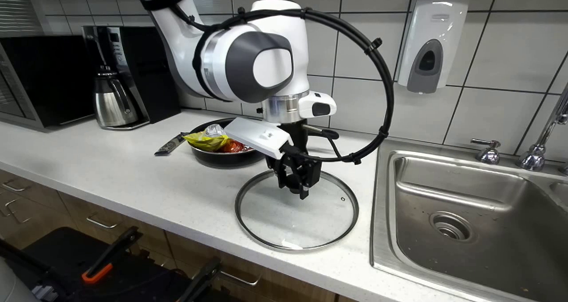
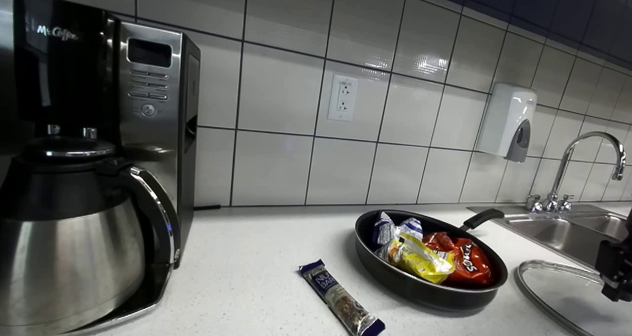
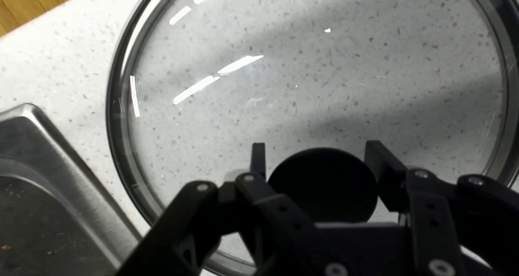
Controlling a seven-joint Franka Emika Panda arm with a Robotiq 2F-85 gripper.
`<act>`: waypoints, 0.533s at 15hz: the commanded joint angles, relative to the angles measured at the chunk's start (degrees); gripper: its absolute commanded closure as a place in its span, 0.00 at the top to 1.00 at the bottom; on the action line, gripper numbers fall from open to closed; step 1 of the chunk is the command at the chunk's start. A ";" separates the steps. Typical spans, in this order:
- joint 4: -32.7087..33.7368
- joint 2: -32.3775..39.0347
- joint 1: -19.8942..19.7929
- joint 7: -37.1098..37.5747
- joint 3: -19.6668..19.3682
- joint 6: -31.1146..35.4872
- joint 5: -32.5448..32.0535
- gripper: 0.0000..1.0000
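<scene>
A round glass lid (image 1: 270, 217) with a dark rim lies flat on the counter beside the sink. My gripper (image 1: 294, 190) points straight down over its middle. In the wrist view, the lid's black round knob (image 3: 322, 182) sits between the fingertips of my gripper (image 3: 315, 145). The right finger (image 3: 383, 166) appears to meet the knob, while only a sliver shows beside the left finger (image 3: 258, 158). Whether both pads press on it cannot be made out. At the edge of an exterior view, the gripper (image 2: 614, 277) and the lid (image 2: 558, 296) are partly cut off.
A black pan (image 2: 434, 296) holding yellow, red and silvery snack packets stands behind the lid; its handle (image 2: 486, 218) points toward the wall. A nut bar (image 2: 340, 296) lies near it. The steel sink (image 1: 384, 213) adjoins the lid, and a coffee maker (image 2: 153, 153) stands farther along.
</scene>
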 commanded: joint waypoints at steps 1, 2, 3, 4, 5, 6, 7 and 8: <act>-0.89 -3.30 0.92 -0.27 -0.73 -0.38 -1.48 0.38; -1.09 -4.17 0.95 -1.04 -0.44 -1.16 -1.10 0.38; -1.30 -4.93 1.09 -1.45 -0.30 -1.55 -1.12 0.38; -1.51 -5.94 1.33 -1.34 -0.34 -2.15 -1.61 0.38; -1.73 -6.91 1.59 -1.08 -0.43 -2.50 -2.21 0.38; -1.89 -7.91 1.84 -0.53 -0.56 -2.92 -3.27 0.38; -2.08 -8.82 1.94 -0.17 -0.55 -3.26 -4.21 0.38; -2.37 -9.94 1.94 0.07 -0.44 -3.55 -5.13 0.38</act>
